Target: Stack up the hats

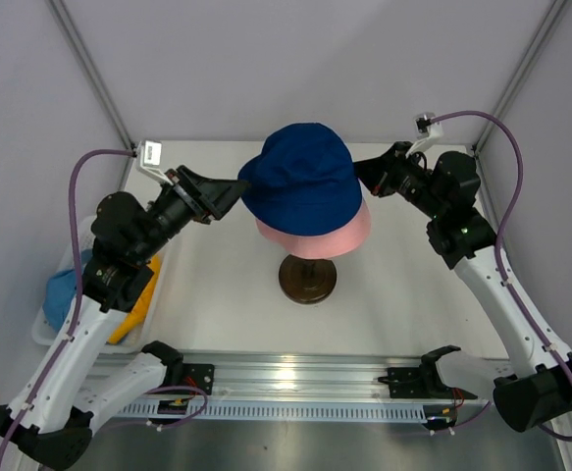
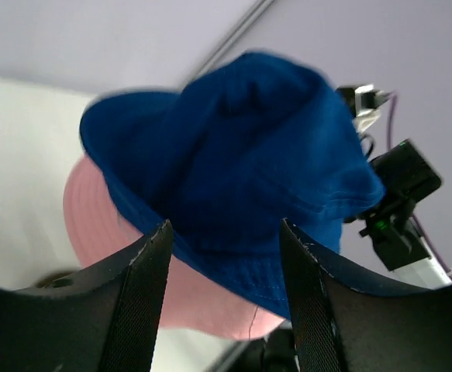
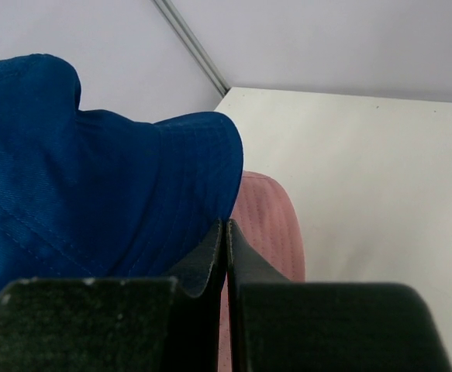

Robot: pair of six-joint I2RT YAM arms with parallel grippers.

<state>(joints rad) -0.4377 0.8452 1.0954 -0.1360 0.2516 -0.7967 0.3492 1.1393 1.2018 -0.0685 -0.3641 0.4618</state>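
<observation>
Sitting navy on pink at the table's middle

At 9 o'clock on the table, a white tray [image 1: 42,332] holds the light blue hat [image 1: 62,290] and the yellow-orange hat [image 1: 134,314]. The left gripper [image 1: 237,188] has its jaws apart just beside the 9 o'clock brim of the navy hat [image 1: 300,177], gripping nothing. The navy hat caps the pink hat [image 1: 327,236], and the 2 sit above a dark round base [image 1: 307,280]. At the 3 o'clock brim the right gripper [image 1: 362,173] is closed; whether cloth is pinched, I cannot tell
</observation>
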